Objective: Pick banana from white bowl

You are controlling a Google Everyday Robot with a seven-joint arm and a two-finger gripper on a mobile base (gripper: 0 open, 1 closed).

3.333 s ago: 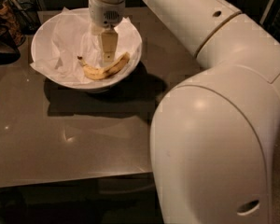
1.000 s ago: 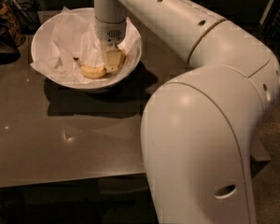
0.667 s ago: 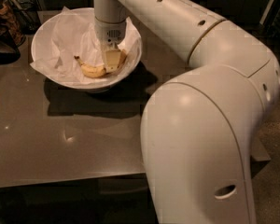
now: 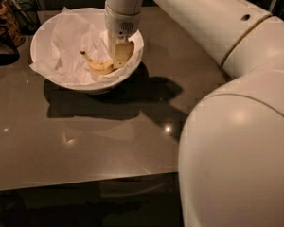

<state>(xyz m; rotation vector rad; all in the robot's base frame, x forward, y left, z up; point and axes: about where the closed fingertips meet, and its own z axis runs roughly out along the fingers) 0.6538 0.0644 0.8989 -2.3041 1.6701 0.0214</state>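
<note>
end effector (image 4: 121, 55) rightward, maybe against banana (image 4: 99, 67)

Dark containers (image 4: 3, 38) line the brown table's (image 4: 109, 143) left edge; gripper (image 4: 119, 60) hangs farther right.

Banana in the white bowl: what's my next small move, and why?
Probably a short, slow lift straight up. The gripper is down inside the white bowl, over the right end of the banana, which lies on the crumpled paper. A small rise would show whether it comes along.
</note>
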